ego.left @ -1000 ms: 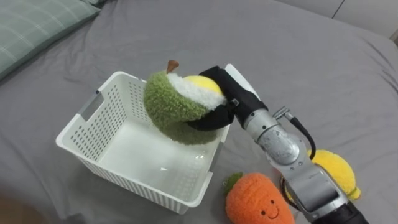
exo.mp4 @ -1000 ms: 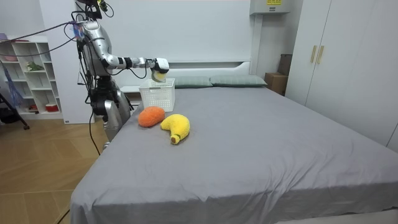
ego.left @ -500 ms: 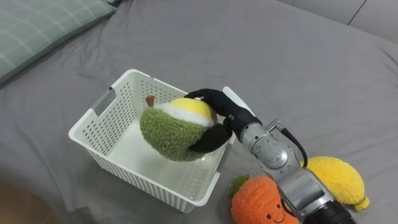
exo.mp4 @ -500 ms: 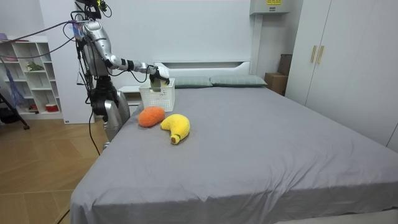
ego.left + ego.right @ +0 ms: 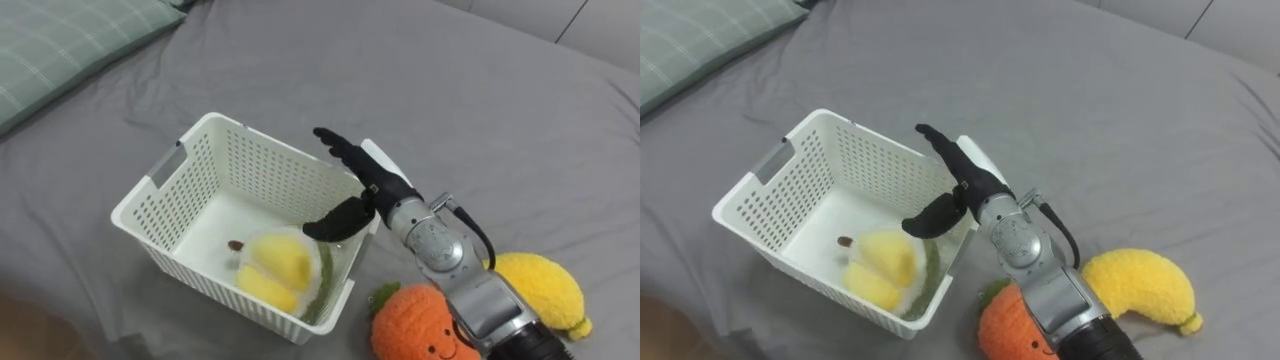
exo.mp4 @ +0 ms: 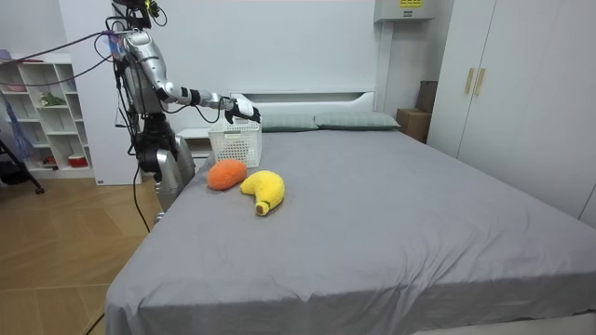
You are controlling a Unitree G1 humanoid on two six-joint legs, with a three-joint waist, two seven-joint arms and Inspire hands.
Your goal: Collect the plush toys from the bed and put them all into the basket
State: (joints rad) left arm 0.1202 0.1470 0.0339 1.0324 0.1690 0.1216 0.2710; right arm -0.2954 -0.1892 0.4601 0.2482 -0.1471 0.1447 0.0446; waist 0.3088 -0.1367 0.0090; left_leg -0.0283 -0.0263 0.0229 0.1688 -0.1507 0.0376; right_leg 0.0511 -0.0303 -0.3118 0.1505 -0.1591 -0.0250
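A green and yellow plush avocado (image 5: 279,272) (image 5: 883,268) lies inside the white perforated basket (image 5: 190,180) (image 5: 790,165) (image 6: 235,144) on the grey bed. My right hand (image 5: 355,180) (image 5: 955,190) (image 6: 244,107) hovers open over the basket's near right rim, fingers straight and thumb apart, holding nothing. An orange plush carrot (image 5: 420,325) (image 5: 1008,325) (image 6: 225,174) lies beside the basket under my right forearm. A yellow plush banana (image 5: 545,290) (image 5: 1140,285) (image 6: 264,190) rests further right on the bed.
A green checked pillow (image 5: 60,45) lies at the upper left. Grey bedsheet (image 5: 480,120) spreads all round the basket. In the room view the robot stands at the bed's left side, with white shelves (image 6: 42,116) behind it and wardrobes (image 6: 489,84) on the right.
My right hand opened and let go of the plush avocado, which dropped from above the rim onto the basket's floor. The hand stays over the rim.
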